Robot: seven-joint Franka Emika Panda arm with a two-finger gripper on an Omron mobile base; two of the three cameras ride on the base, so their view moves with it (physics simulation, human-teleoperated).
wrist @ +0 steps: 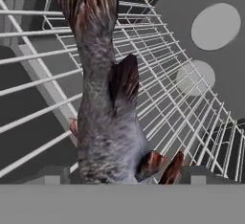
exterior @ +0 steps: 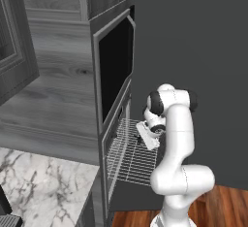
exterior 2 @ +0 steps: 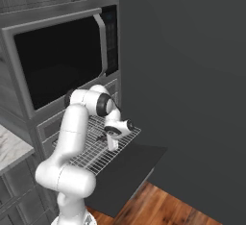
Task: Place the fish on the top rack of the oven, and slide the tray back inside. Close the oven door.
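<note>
The fish, dark grey with a pinkish-brown tail, lies on the silver wire top rack, tail pointing away from the hand. My gripper hangs just over it, open, with a fingertip on either side and neither one touching it. In the base views the rack is pulled out of the oven over the lowered oven door. My gripper points down at the rack's outer part. The fish is only a small dark spot under the hand there.
A black-fronted microwave with a silver handle sits above the oven. A marble counter lies to the left. A dark wall stands to the right, and a wooden floor lies below the door.
</note>
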